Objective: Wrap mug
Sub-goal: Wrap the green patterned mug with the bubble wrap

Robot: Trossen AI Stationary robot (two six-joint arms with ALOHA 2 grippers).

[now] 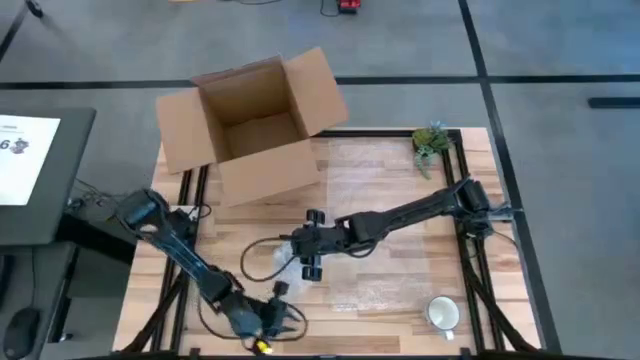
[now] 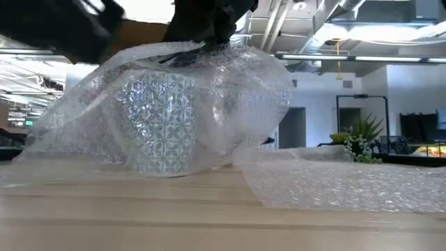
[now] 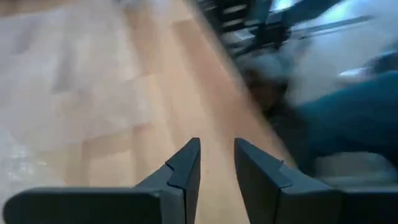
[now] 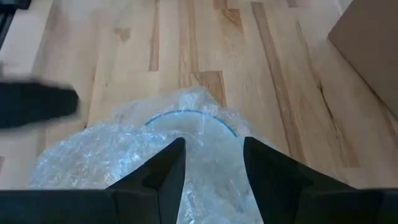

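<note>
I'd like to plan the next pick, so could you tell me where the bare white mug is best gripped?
Grip the white mug by its rim, coming straight down from above. It stands upright with its mouth open to the overhead camera, on the table's near right side, apart from the bubble wrap. Its handle is too small to place, so the rim seems safest.

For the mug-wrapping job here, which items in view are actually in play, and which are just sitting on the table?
In play:
- patterned mug, draped in bubble wrap
- right gripper, jaws astride the wrap over the mug's rim
- left gripper, at the table's near edge, holding nothing

Just lying about:
- cardboard box, open
- white mug
- small plant
</note>
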